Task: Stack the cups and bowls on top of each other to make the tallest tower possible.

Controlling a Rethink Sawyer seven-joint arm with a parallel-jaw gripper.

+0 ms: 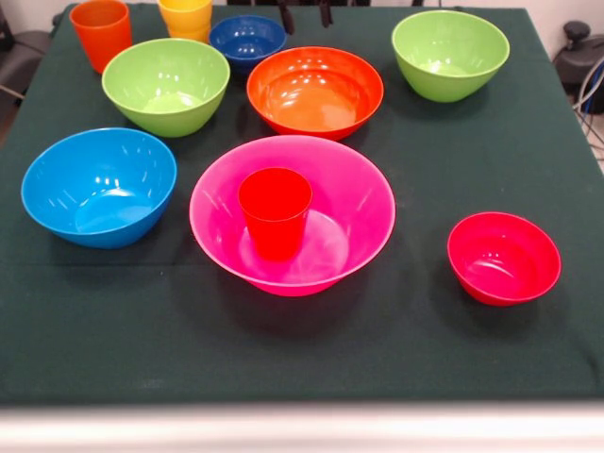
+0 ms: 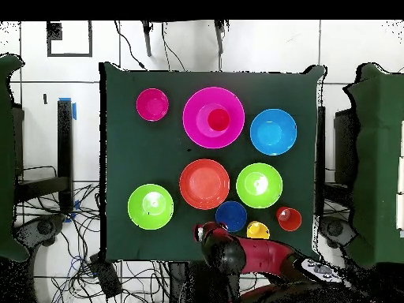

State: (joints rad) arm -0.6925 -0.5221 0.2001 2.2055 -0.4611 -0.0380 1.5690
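The large pink bowl [image 1: 359, 217] [image 2: 196, 118] stands mid-table with a red cup [image 1: 275, 212] [image 2: 218, 119] upright inside it. Around it sit a light blue bowl [image 1: 99, 187], an orange bowl [image 1: 315, 92], two lime green bowls [image 1: 166, 85] [image 1: 450, 54], a small dark blue bowl [image 1: 247, 40] and a small red bowl [image 1: 503, 257]. An orange cup [image 1: 101, 33] and a yellow cup [image 1: 185, 17] stand at the far edge. My gripper [image 1: 306, 11] [image 2: 209, 234] is drawn back beside the dark blue bowl, open and holding nothing.
Everything rests on a dark green cloth [image 1: 425, 340]. In the overhead view the arm [image 2: 260, 256] lies along the table's near edge, close to the yellow cup [image 2: 258, 230] and the orange cup [image 2: 289, 218].
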